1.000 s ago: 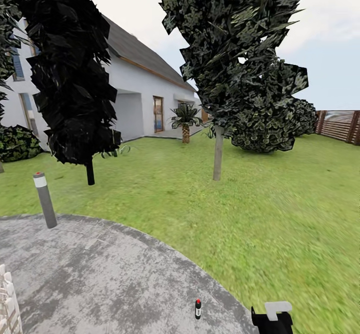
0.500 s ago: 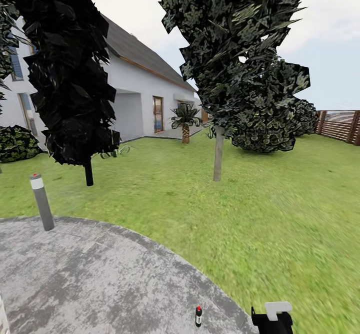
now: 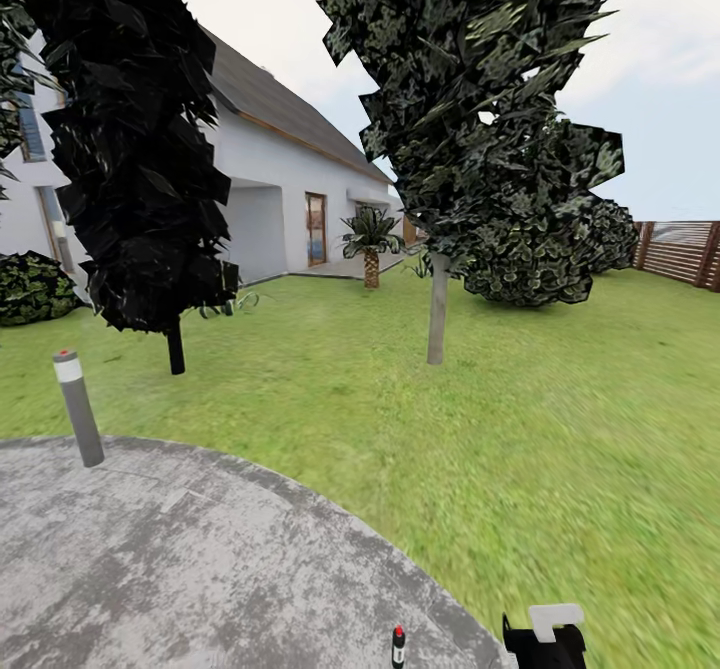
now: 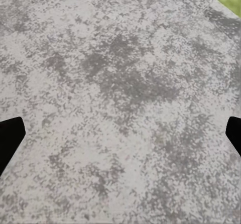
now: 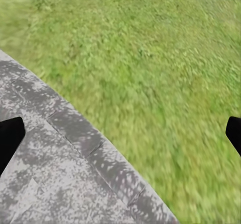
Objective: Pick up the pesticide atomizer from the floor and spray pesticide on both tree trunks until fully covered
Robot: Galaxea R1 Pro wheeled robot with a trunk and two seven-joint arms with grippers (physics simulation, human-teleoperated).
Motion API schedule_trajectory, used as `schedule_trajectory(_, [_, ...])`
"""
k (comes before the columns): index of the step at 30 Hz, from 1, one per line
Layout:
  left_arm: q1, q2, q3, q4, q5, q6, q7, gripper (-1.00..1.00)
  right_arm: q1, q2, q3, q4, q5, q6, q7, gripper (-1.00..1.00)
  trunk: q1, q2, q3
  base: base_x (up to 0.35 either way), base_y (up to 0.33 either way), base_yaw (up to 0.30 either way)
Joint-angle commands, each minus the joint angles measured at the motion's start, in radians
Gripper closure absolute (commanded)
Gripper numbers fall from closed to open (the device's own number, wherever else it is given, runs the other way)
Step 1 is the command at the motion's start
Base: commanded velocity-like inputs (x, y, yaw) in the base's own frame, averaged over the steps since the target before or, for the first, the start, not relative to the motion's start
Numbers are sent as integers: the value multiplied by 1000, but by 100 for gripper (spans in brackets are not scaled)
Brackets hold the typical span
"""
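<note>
The pesticide atomizer (image 3: 398,646) is standing upright on the grey paved circle (image 3: 200,559), at about 6 o'clock in the head view, cut off by the frame's lower edge, red dot on top, long axis vertical. Nothing is touching it. Just beside it, toward 3 o'clock, the right gripper (image 3: 545,637) is showing as a black block with a pale tab, so the right arm is looking like the nearer one for the pick; the atomizer is lying toward 9 o'clock from that gripper, near but apart. In the right wrist view the two dark fingertips (image 5: 10,136) are sitting wide apart at the frame edges with only paving edge and lawn (image 5: 150,58) between them, so that gripper is spread open and holding nothing. In the left wrist view the fingertips (image 4: 10,136) are likewise spread wide over bare paving, gripper empty. Judging from this, the next move is calling for the right gripper to swing toward 9 o'clock and come down around the upright body. Further out, the nearer tree trunk (image 3: 437,309) is rising from the grass at about 12 o'clock, well apart from the atomizer; the dark conifer (image 3: 140,149) is at 11 o'clock, and the bollard lamp (image 3: 78,407) at 10 o'clock by the paving rim.
</note>
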Motion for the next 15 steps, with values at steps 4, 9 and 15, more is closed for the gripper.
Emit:
schedule_trajectory(4, [0,0,0,0,0,0,0,-100,0,0,0,1,0,0,0,-100,0,0,0,170,0,0])
schedule_trajectory(9, [0,0,0,0,0,0,0,-100,0,0,-1,1,-1,1,0,-100,0,0,-3,36,0,17])
schedule_trajectory(15, [0,0,0,0,0,1,0,-100,0,0,-1,1,-1,1,0,-100,0,0,-11,7,0,50])
